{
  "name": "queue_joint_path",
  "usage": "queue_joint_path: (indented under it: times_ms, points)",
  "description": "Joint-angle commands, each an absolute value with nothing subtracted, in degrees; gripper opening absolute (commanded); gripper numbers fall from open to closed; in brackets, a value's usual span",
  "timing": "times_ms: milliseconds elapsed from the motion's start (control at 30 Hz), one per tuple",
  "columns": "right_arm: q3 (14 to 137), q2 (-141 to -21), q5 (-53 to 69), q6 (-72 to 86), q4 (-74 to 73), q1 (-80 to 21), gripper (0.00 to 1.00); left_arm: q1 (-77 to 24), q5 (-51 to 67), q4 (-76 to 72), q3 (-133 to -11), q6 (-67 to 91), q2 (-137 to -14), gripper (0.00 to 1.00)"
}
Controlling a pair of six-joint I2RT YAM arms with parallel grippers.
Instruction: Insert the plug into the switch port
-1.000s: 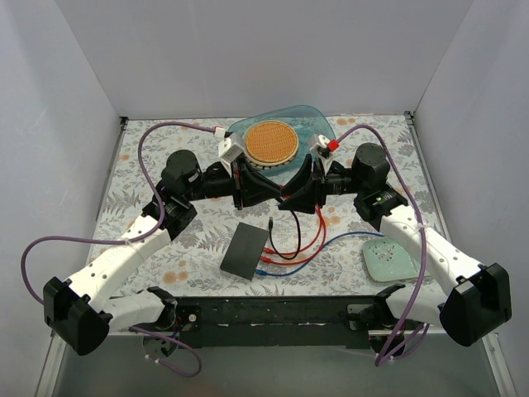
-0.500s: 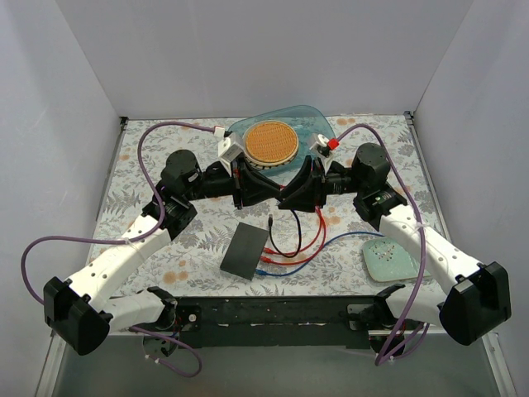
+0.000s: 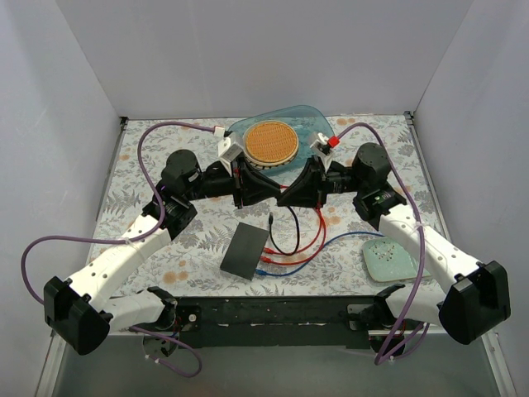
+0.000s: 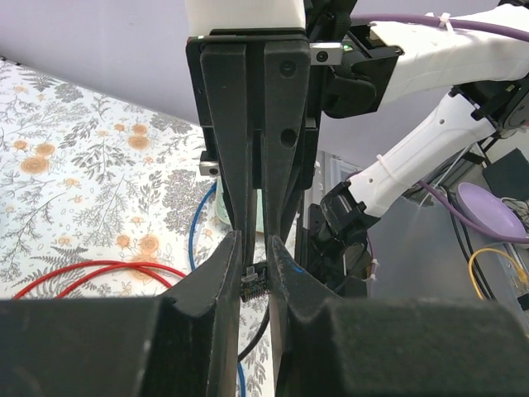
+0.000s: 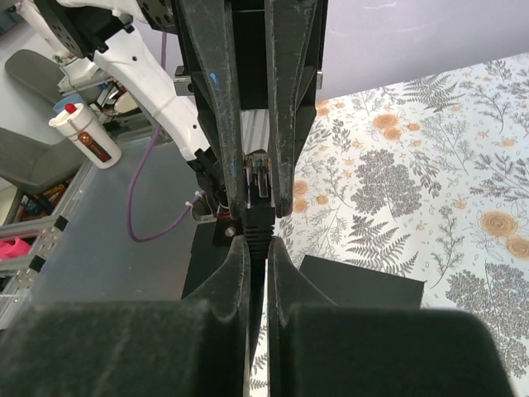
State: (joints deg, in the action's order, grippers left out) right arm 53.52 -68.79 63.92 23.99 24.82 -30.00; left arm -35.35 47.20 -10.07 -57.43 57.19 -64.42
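The two grippers meet tip to tip in the air above the middle of the table. My left gripper [image 3: 275, 192] [image 4: 254, 277] is shut on the small black plug [image 4: 254, 283] [image 5: 260, 176], gripping its head from both sides. Facing it, my right gripper [image 3: 284, 196] [image 5: 258, 246] is shut on the ribbed black boot [image 5: 258, 225] just behind that plug. The black cable [image 3: 287, 240] hangs from the plug down to the table. The switch [image 3: 245, 250] [image 5: 364, 289], a flat black box, lies on the flowered cloth below and to the left of both grippers, untouched.
Red cable [image 3: 318, 236] and blue cable [image 3: 285, 265] loop on the cloth right of the switch. A pale green oval pad [image 3: 388, 260] sits at the front right. A blue plate [image 3: 310, 124] holding a round orange mat [image 3: 271, 142] is at the back.
My right gripper has closed its jaws onto the plug's boot. It had been open around it. The left gripper still holds the plug in the same spot.
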Motion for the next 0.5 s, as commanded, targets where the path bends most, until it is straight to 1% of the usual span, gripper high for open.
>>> queue_joint_path:
  times_ms: [0, 33, 67, 100, 133, 167, 200, 267, 467]
  points:
    - [56.4, -69.4, 58.3, 18.7, 17.5, -29.8, 0.01, -35.8, 45.0, -10.1, -57.6, 57.1, -63.3, 0.04]
    - [57.1, -69.4, 56.9, 15.2, 11.7, -29.9, 0.01, -35.8, 42.5, -9.6, -57.7, 57.2, -63.2, 0.32]
    - [58.9, -69.3, 53.6, 13.0, 9.1, -29.8, 0.01, -35.8, 39.4, -8.0, -58.1, 57.6, -62.8, 0.53]
    - [59.7, -69.3, 51.6, 11.1, 5.9, -29.8, 0.01, -35.8, 36.1, -7.1, -58.2, 58.5, -62.7, 0.68]
    - [60.5, -69.2, 49.7, 7.6, 3.5, -29.8, 0.01, -35.8, 27.3, -6.2, -58.3, 59.1, -62.5, 0.83]
    - [61.8, -68.9, 45.8, 6.3, -1.4, -29.8, 0.01, -35.8, 23.8, -5.1, -58.4, 59.7, -62.3, 0.89]
    - [62.5, -68.6, 43.6, 4.8, -3.7, -29.8, 0.01, -35.8, 20.6, -3.6, -58.4, 60.3, -62.1, 0.93]
    - [63.5, -68.4, 37.7, 1.2, -8.7, -29.9, 0.01, -35.6, 14.5, -2.8, -57.9, 61.2, -61.9, 0.98]
    - [63.9, -66.1, 22.8, -3.6, -13.8, -30.8, 0.01, -35.0, 12.2, -2.4, -56.6, 64.2, -62.5, 0.98]
